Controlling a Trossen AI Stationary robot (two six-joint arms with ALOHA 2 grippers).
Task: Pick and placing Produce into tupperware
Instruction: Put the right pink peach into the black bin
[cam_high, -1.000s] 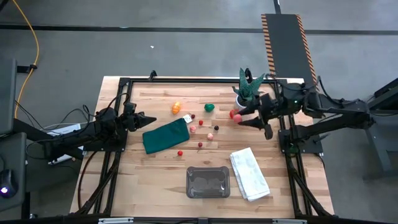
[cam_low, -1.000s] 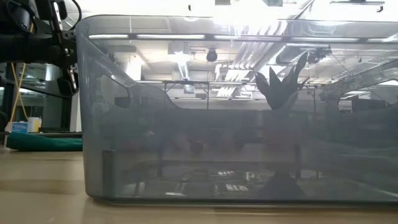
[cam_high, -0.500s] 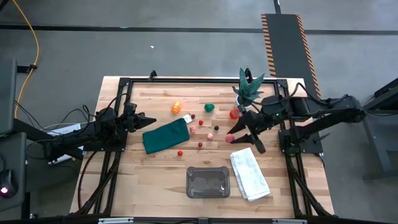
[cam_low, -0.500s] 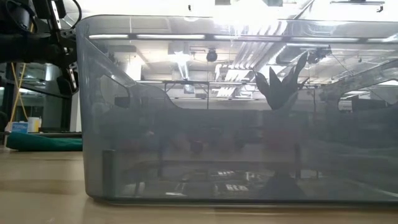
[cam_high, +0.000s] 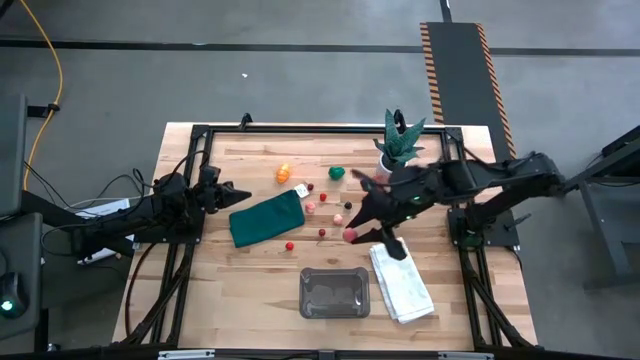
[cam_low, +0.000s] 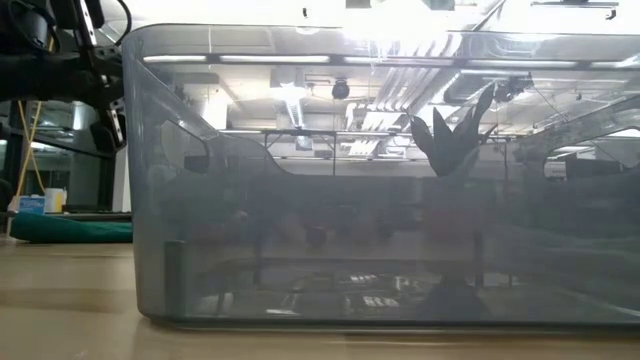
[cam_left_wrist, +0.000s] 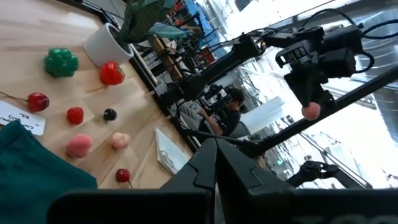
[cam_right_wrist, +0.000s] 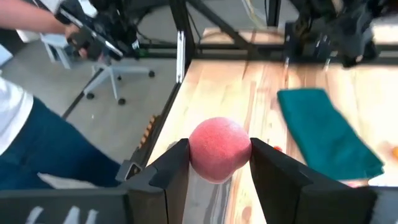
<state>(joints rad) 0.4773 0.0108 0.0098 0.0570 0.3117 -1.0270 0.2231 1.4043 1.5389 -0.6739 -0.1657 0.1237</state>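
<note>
One tupperware (cam_high: 335, 292), one towel (cam_high: 402, 281), one green cloth (cam_high: 267, 218), one potted plant (cam_high: 398, 142), roughly a dozen produce pieces (cam_high: 337, 173).

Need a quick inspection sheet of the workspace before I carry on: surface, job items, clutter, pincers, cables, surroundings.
Surface: wooden table, dark frame rails along its sides.
Job's things: clear tupperware at the near edge, nothing seen inside; loose produce mid-table, including an orange piece and a green piece.
Clutter: dark green cloth, folded white towel, potted plant.
Pincers: right pincer shut on a pink ball, above the table between the produce and the towel; left pincer shut, empty, by the cloth.
Cables: yellow cable on the floor.
Surroundings: person beside the table.
</note>
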